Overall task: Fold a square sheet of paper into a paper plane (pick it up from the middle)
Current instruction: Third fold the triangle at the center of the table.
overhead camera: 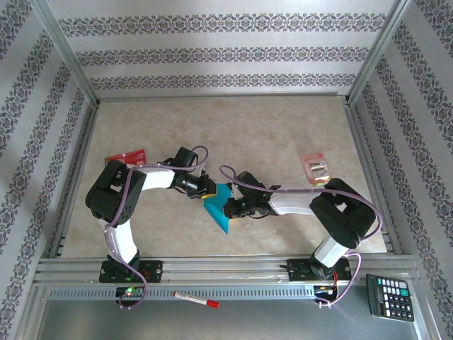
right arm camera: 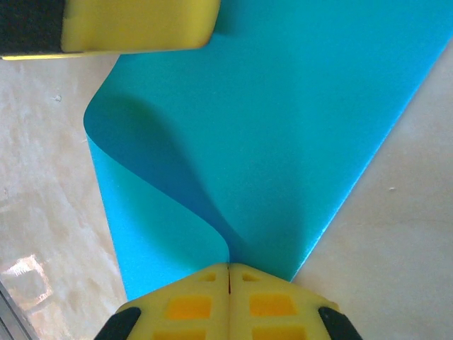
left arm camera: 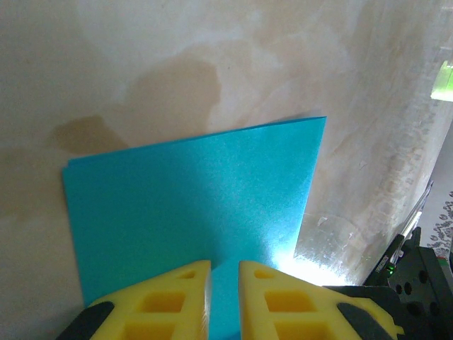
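your left gripper (left arm camera: 224, 287) sits at the bottom of the view, its two yellow fingertips (left arm camera: 173, 301) a narrow slit apart over the near edge of the square sheet of paper (left arm camera: 198, 198). the teal sheet lies on the beige marbled table (left arm camera: 141, 64). bright glare falls on the table just beside its right edge. black hardware (left arm camera: 419, 283) with a small green light shows at lower right.
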You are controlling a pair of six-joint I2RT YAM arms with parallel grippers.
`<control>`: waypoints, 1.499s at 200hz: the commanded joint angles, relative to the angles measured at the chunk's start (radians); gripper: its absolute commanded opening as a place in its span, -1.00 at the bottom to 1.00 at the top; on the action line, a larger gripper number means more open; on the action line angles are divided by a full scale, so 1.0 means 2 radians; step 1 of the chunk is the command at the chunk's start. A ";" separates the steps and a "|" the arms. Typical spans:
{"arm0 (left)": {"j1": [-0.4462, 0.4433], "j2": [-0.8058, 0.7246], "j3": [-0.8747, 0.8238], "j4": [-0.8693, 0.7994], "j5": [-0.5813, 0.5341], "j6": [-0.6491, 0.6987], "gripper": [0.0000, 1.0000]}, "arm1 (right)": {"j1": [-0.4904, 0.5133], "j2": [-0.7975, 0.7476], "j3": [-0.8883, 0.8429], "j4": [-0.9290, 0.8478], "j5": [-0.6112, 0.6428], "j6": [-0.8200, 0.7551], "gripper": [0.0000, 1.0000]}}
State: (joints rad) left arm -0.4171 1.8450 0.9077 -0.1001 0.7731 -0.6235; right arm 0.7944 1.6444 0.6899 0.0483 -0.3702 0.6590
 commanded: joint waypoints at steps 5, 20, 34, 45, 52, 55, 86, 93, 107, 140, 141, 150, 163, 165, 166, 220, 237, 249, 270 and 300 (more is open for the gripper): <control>-0.001 -0.002 -0.002 -0.040 -0.028 0.010 -0.64 | 0.002 -0.003 -0.016 -0.023 0.024 -0.005 -1.00; -0.001 -0.001 -0.002 -0.040 -0.028 0.011 -0.64 | 0.002 -0.003 -0.013 -0.024 0.024 -0.007 -1.00; -0.001 -0.001 -0.002 -0.040 -0.028 0.010 -0.63 | 0.002 -0.002 -0.009 -0.027 0.023 -0.009 -1.00; -0.001 -0.001 -0.001 -0.039 -0.028 0.010 -0.63 | 0.002 0.000 -0.008 -0.027 0.023 -0.009 -1.00; -0.001 -0.001 -0.001 -0.039 -0.027 0.010 -0.63 | 0.002 0.001 -0.008 -0.026 0.021 -0.009 -1.00; -0.002 -0.001 -0.001 -0.040 -0.027 0.010 -0.63 | 0.002 0.001 -0.008 -0.027 0.022 -0.010 -1.00; -0.001 -0.003 0.004 -0.040 -0.024 0.007 -0.62 | 0.003 0.005 -0.012 -0.027 0.023 -0.010 -1.00; -0.001 -0.005 0.007 -0.040 -0.022 0.005 -0.60 | 0.002 0.006 -0.014 -0.027 0.023 -0.009 -1.00; -0.001 -0.011 0.013 -0.038 -0.019 -0.001 -0.58 | 0.003 0.009 -0.017 -0.027 0.023 -0.007 -1.00; -0.002 -0.033 0.021 -0.035 -0.016 -0.012 -0.56 | 0.003 0.008 -0.022 -0.026 0.023 -0.004 -1.00; -0.001 -0.033 0.022 -0.035 -0.016 -0.012 -0.56 | 0.004 0.008 -0.022 -0.026 0.023 -0.004 -1.00; -0.001 -0.034 0.024 -0.039 -0.018 -0.009 -0.55 | 0.003 0.008 -0.022 -0.025 0.024 -0.004 -1.00; -0.001 -0.028 0.028 -0.045 -0.018 -0.005 -0.55 | 0.004 0.007 -0.020 -0.024 0.021 -0.003 -1.00; -0.001 -0.026 0.028 -0.045 -0.018 -0.004 -0.55 | 0.004 0.009 -0.019 -0.024 0.021 -0.004 -1.00; -0.001 -0.025 0.028 -0.046 -0.018 -0.004 -0.55 | 0.004 0.009 -0.019 -0.024 0.021 -0.004 -1.00; -0.006 0.013 0.036 -0.051 -0.014 0.009 -0.58 | 0.006 0.007 0.001 -0.026 0.016 -0.004 -1.00; -0.008 0.019 0.033 -0.053 -0.016 0.012 -0.60 | 0.006 0.002 0.006 -0.030 0.016 -0.004 -1.00; -0.008 0.022 0.030 -0.052 -0.017 0.013 -0.61 | 0.006 -0.001 0.010 -0.032 0.016 -0.004 -1.00; -0.008 0.024 0.026 -0.049 -0.020 0.014 -0.61 | 0.005 -0.004 0.017 -0.034 0.012 -0.005 -1.00; -0.009 0.026 0.019 -0.049 -0.023 0.016 -0.62 | 0.005 -0.007 0.025 -0.041 0.010 -0.009 -1.00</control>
State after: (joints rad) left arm -0.4194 1.8687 0.9665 -0.1654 0.7509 -0.6182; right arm 0.7963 1.6436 0.7109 0.0051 -0.3641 0.6556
